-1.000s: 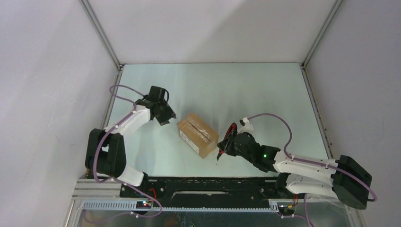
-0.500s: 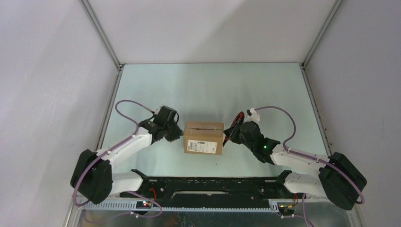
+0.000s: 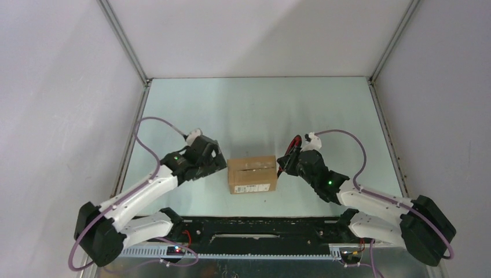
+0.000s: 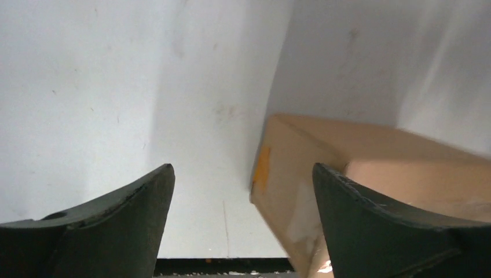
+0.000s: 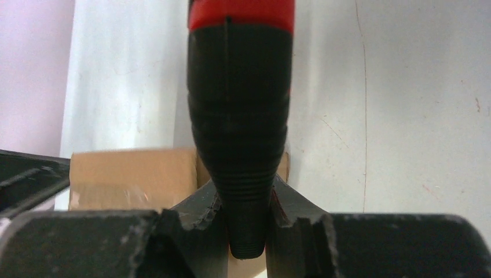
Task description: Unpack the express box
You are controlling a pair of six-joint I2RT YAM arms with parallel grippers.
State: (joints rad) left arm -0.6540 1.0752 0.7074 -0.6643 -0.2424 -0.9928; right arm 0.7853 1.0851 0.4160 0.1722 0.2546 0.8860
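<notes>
The express box (image 3: pixel 252 174) sits mid-tabletop (image 3: pixel 260 104) toward the near edge, well apart from the far and side edges. The left end effector (image 3: pixel 220 164) gapes wide and empty at the box's left edge. The right end effector (image 3: pixel 285 164) clamps a utility knife (image 5: pixel 240 116) beside its right edge.

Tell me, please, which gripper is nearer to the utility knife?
Right. The right gripper is shut on the utility knife; the left gripper stands open across the express box from it.

Express box (image 3: pixel 252 174) matt cardboard; knife (image 5: pixel 238 116) ribbed plastic.
</notes>
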